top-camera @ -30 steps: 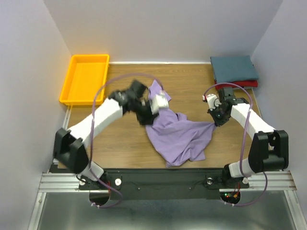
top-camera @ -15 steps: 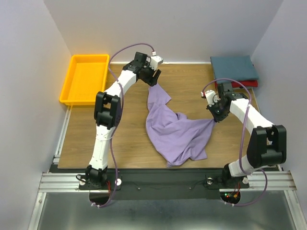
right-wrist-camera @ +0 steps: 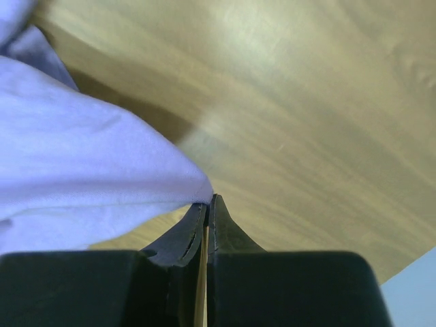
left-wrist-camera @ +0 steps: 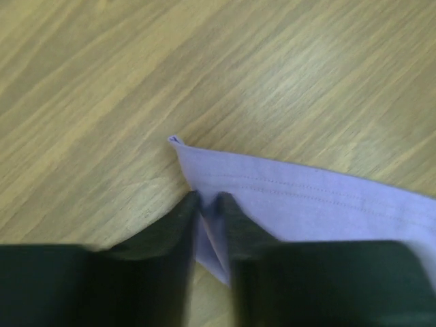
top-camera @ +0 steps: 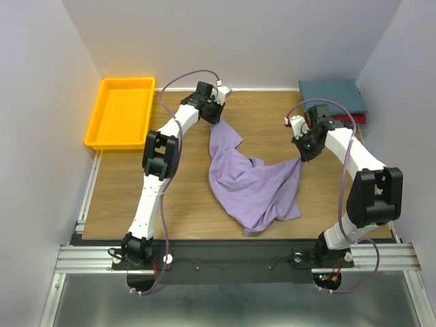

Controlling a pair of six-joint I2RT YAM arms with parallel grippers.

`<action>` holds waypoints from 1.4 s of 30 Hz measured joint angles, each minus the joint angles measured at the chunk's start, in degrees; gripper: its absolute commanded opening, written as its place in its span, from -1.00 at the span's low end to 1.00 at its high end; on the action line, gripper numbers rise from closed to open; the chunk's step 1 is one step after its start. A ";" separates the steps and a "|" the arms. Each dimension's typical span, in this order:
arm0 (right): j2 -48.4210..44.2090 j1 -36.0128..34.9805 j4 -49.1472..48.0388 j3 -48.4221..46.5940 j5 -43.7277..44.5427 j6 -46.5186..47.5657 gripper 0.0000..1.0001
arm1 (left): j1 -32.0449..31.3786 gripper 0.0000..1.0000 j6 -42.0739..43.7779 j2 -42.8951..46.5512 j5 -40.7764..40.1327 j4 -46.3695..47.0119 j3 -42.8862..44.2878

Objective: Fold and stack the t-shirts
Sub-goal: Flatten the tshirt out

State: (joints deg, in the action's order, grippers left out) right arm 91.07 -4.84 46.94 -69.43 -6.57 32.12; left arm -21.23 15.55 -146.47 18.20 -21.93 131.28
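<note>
The lavender t-shirt (top-camera: 252,187) lies crumpled in the middle of the worktop (top-camera: 184,197), the left claw (left-wrist-camera: 208,197) nipped nearly closed on its far hem, the right claw (right-wrist-camera: 208,201) clamped tight on a corner toward the right edge.

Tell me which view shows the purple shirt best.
Top view: the whole purple shirt shows, crumpled. Left wrist shows only a hemmed corner; right wrist only a bunched edge pinched in the right gripper.

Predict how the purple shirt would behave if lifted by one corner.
Probably floppy: the purple shirt lies rumpled in folds and drapes from the right gripper. Likely light: a mere fingertip pinch holds that corner up.
</note>
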 measured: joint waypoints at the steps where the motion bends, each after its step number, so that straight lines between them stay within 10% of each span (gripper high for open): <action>1: 0.72 0.02 0.52 -1.92 -0.81 0.02 -0.99 | 0.11 -0.80 0.24 -0.39 -0.04 -0.39 0.11; 11: -0.83 -3.89 7.96 -8.28 -12.59 6.21 -0.99 | 6.62 -1.00 0.31 10.16 11.37 -4.98 -7.87; 17: -14.51 -34.49 8.74 14.43 -14.27 8.59 -0.98 | 15.45 -1.00 10.95 43.12 21.73 -8.76 -29.75; 21: -14.73 -43.30 12.52 21.46 -12.02 9.27 -0.07 | 20.55 -1.00 19.82 60.17 25.92 -12.74 -40.30; 25: -13.70 -40.50 13.55 18.60 -9.01 8.90 0.51 | 23.58 -1.00 27.67 63.54 26.23 -18.34 -47.98; 33: -6.58 -13.05 12.13 -3.34 -16.63 6.84 0.24 | 25.09 -1.00 32.74 53.94 20.92 -21.05 -59.67; 42: 13.40 -4.90 10.54 -9.38 -20.92 -5.11 0.22 | 25.09 -1.00 33.00 54.18 21.62 -19.63 -57.88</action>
State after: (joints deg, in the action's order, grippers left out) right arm 104.47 -9.74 57.47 -78.81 -27.49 27.00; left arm 3.86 48.56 -92.29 39.81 -41.56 73.41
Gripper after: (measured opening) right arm 0.605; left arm 0.018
